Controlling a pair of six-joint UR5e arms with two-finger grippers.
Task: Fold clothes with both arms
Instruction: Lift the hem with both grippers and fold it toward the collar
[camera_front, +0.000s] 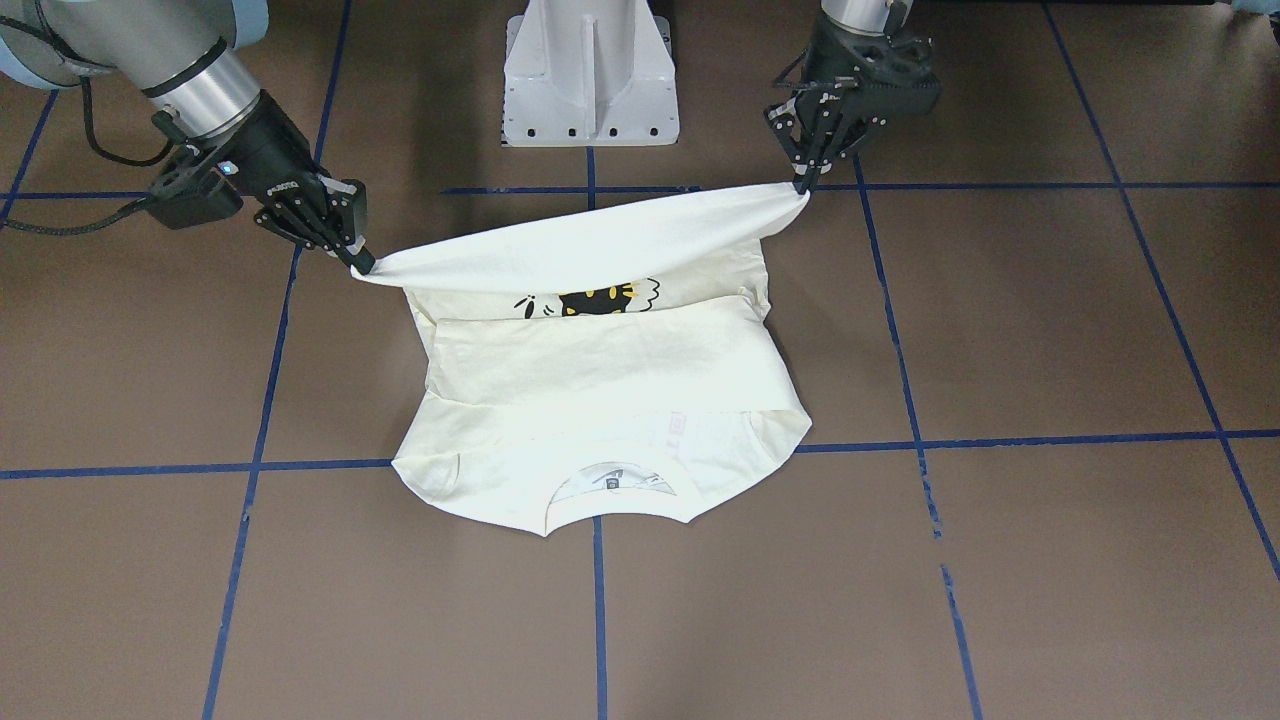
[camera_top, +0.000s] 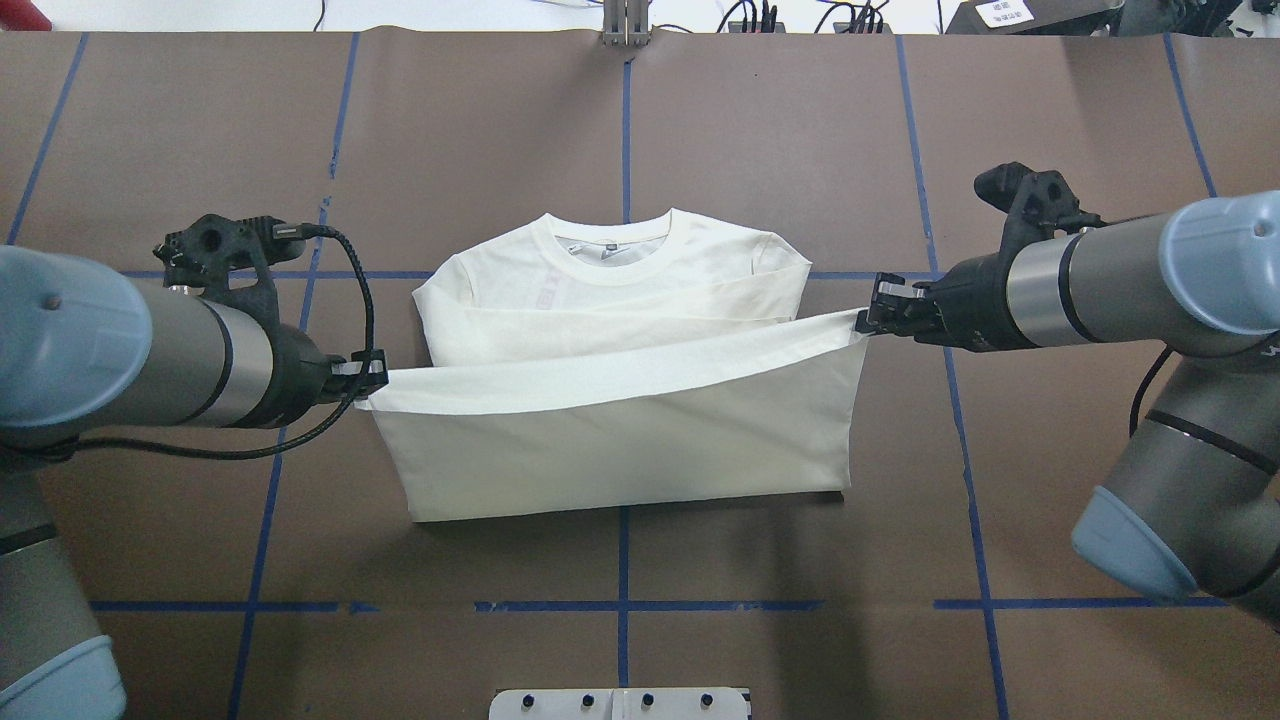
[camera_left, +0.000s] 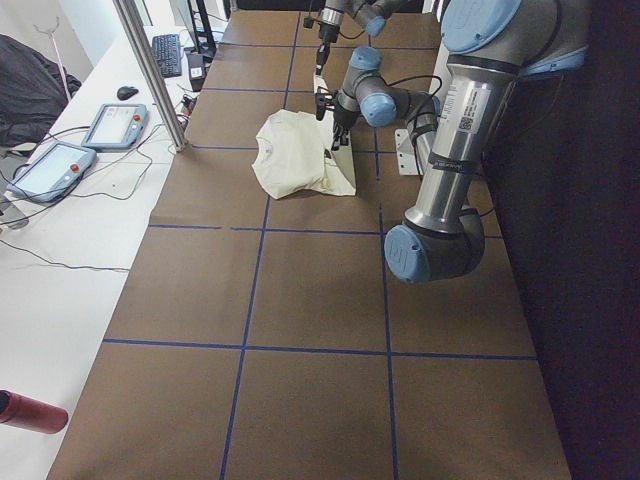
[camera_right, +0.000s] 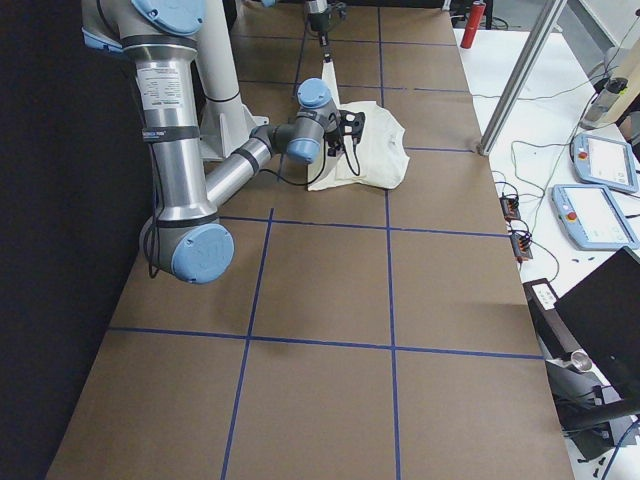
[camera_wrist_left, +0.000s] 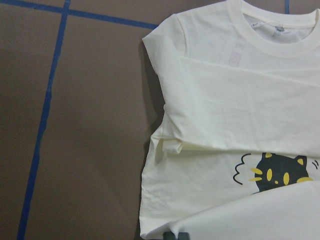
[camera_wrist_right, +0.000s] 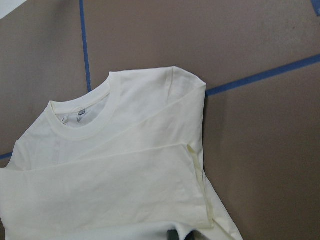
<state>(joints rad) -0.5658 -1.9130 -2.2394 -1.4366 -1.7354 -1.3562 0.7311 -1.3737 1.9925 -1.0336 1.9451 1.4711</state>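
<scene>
The cream-white shirt (camera_top: 620, 300) lies on the brown table with its collar (camera_top: 612, 245) away from the robot and its sleeves folded across the body. My left gripper (camera_top: 370, 385) is shut on one hem corner and my right gripper (camera_top: 868, 318) is shut on the other. Between them the hem (camera_front: 590, 240) hangs stretched above the table. Under the raised hem the black cat print (camera_front: 598, 298) with yellow eyes shows, as the cat print (camera_wrist_left: 280, 172) also does in the left wrist view. In the front view the left gripper (camera_front: 805, 190) is at the right and the right gripper (camera_front: 360, 265) at the left.
The white pedestal base (camera_front: 590, 75) stands behind the shirt on the robot's side. Blue tape lines (camera_top: 622, 605) grid the brown table. Beyond the far edge a white bench holds teach pendants (camera_left: 110, 125), cables and a metal post (camera_left: 150, 75).
</scene>
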